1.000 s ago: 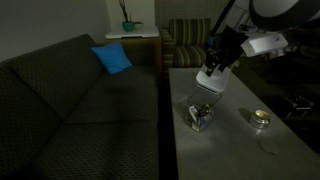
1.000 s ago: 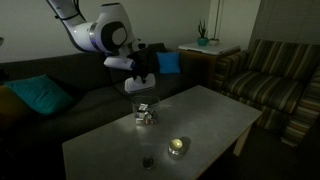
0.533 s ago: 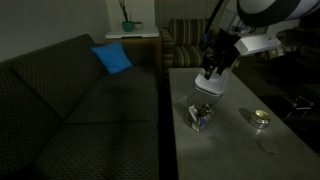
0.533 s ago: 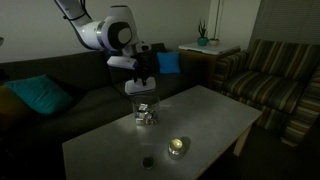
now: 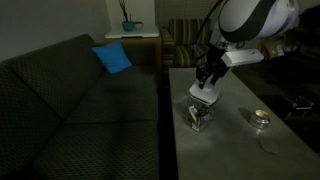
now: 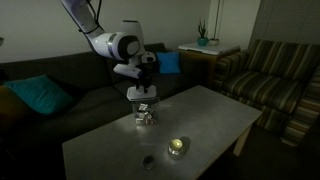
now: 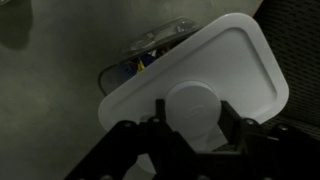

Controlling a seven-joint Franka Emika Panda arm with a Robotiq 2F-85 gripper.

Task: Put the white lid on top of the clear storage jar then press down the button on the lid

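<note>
Dim living room with a dark, woven-patterned sofa [image 5: 70,100] carrying a bright blue cushion [image 5: 112,58]. Beside it stands a low table [image 5: 240,150] with a pale, smooth, faintly mottled top.

On the table sits the clear storage jar [image 5: 201,116], a small squarish container of see-through plastic. Bluish and white bits show through its walls in both exterior views [image 6: 146,115]. Well apart from it on the same top lies a small round shiny tin [image 5: 261,118].

The white lid [image 5: 203,94] is a flat, matte plastic rectangle with rounded corners and a round raised button [image 7: 193,105] at its centre. It hangs just above the jar, and in an exterior view [image 6: 139,93] a slim gap seems to separate them. In the wrist view the lid [image 7: 215,60] covers most of the jar [image 7: 140,60], which peeks out only past the lid's upper left edge, so the two are not squarely lined up.

The gripper [image 7: 195,125] comes down onto the lid from above. Its dark fingers [image 7: 160,125] are drawn in on either side of the round button, pinching the lid there with only the button's width between them. In an exterior view the gripper [image 5: 207,82] points straight down over the jar.
</note>
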